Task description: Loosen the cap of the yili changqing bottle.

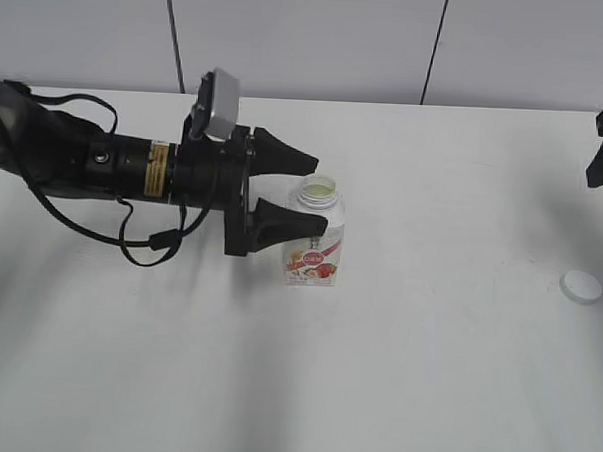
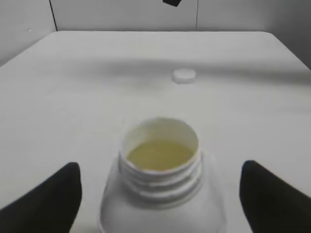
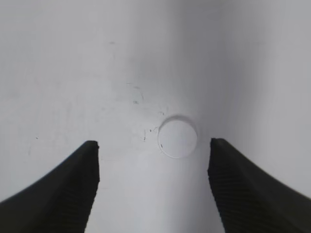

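Bottle first: the yili changqing bottle [image 2: 163, 194] fills the bottom of my left wrist view, neck bare, threads exposed, pale liquid visible inside. It stands upright near the middle of the tabletop [image 1: 425, 372], a little toward the far edge, label facing the near edge.

My left gripper [image 1: 308, 194] reaches in from the left edge with its fingers spread apart, one on the far side of the bottle's neck and one on the near side. In the exterior view the near finger looks to be against the shoulder, but I cannot tell whether it truly touches; the wrist view shows clear gaps on both sides.

Further right, the cap [image 1: 581, 286] lies flat on the tabletop close to the right edge, well apart from the bottle. My right gripper [image 3: 153, 150] hangs above it, fingers apart, the cap between and below them, untouched.

I judge the loosening done; the cap is fully off. The risk now sits with the left arm: any sideways drift while backing out could catch the shoulder and tip an open, part-filled bottle, spilling it across the tabletop. A low sweep by the right arm could also knock the cap off the right edge.
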